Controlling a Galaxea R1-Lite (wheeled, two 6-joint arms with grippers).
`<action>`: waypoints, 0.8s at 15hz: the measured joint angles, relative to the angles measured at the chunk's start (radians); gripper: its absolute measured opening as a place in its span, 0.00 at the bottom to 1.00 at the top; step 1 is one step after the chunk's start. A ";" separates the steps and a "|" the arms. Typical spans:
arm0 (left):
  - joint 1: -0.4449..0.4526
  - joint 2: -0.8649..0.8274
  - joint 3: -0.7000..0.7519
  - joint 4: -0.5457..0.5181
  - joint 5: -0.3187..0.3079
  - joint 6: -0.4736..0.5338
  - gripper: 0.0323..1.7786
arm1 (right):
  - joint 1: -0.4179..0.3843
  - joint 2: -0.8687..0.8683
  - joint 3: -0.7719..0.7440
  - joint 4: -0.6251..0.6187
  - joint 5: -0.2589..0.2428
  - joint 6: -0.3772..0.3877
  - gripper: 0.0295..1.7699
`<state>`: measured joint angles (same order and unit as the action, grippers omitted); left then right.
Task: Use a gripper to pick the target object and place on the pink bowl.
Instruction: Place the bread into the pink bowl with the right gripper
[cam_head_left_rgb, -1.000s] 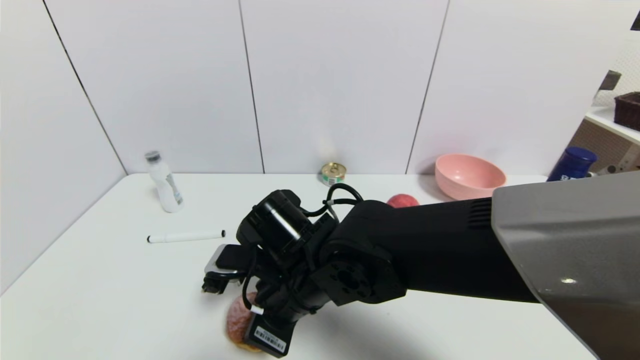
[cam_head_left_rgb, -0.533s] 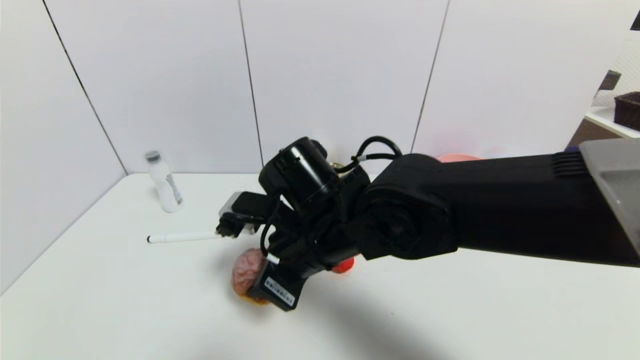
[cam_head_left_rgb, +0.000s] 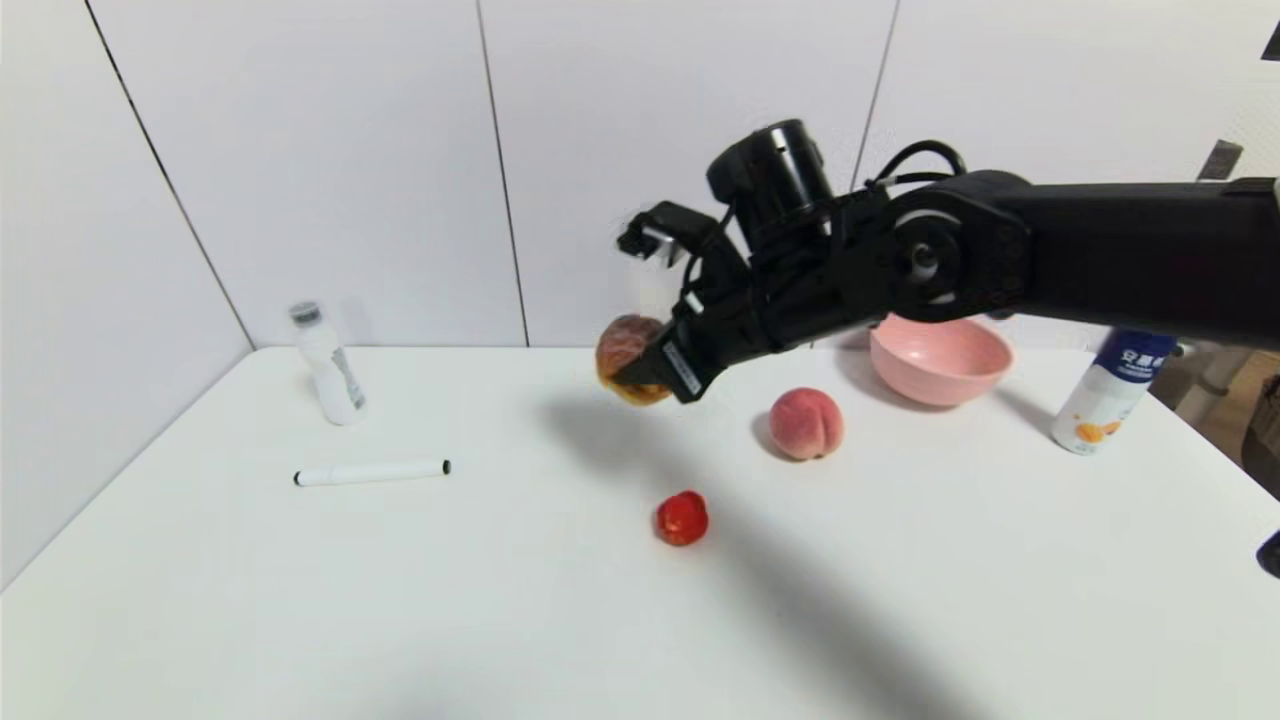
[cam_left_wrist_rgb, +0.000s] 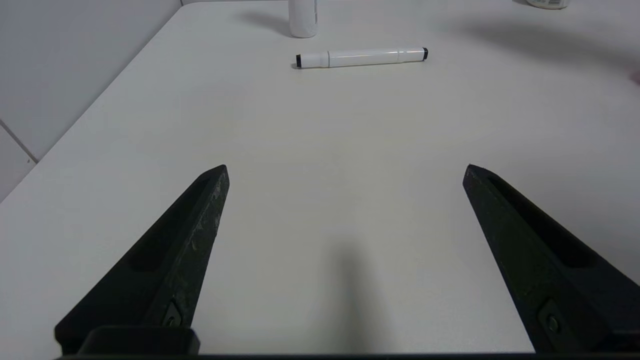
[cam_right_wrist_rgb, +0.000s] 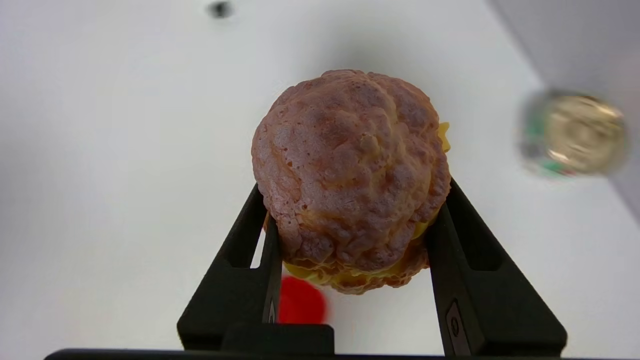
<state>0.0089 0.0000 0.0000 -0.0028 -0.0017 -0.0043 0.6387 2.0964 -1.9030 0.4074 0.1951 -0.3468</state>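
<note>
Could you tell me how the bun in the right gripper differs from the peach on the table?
The bun has a rough, crusty pinkish-brown surface with a yellow split; the peach is smooth and pink. The bun is held in the air, clamped in the right gripper, while the peach rests on the table, untouched. The peach lies nearer the pink bowl than the bun. Both are round and of similar size.

On the white counter (cam_head_left_rgb: 200, 600): one pink bowl (cam_head_left_rgb: 940, 358), one peach (cam_head_left_rgb: 806, 424), one small red fruit (cam_head_left_rgb: 682, 518), one white marker (cam_head_left_rgb: 371, 472), one white bottle (cam_head_left_rgb: 328, 366) and one blue-capped bottle (cam_head_left_rgb: 1110, 392). One crusty bun (cam_head_left_rgb: 626, 352) hangs above; one small tin (cam_right_wrist_rgb: 575, 134) shows from the right wrist.
</note>
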 joint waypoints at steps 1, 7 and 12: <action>0.000 0.000 0.000 0.000 0.000 0.000 0.95 | -0.051 -0.007 -0.003 0.000 0.000 0.000 0.45; 0.000 0.000 0.000 0.000 0.000 0.000 0.95 | -0.327 -0.068 -0.004 0.006 0.000 0.000 0.45; 0.000 0.000 0.000 0.000 0.000 0.000 0.95 | -0.494 -0.065 -0.001 0.001 -0.002 -0.005 0.45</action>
<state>0.0089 0.0000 0.0000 -0.0028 -0.0013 -0.0038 0.1443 2.0311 -1.9036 0.4083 0.1928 -0.3517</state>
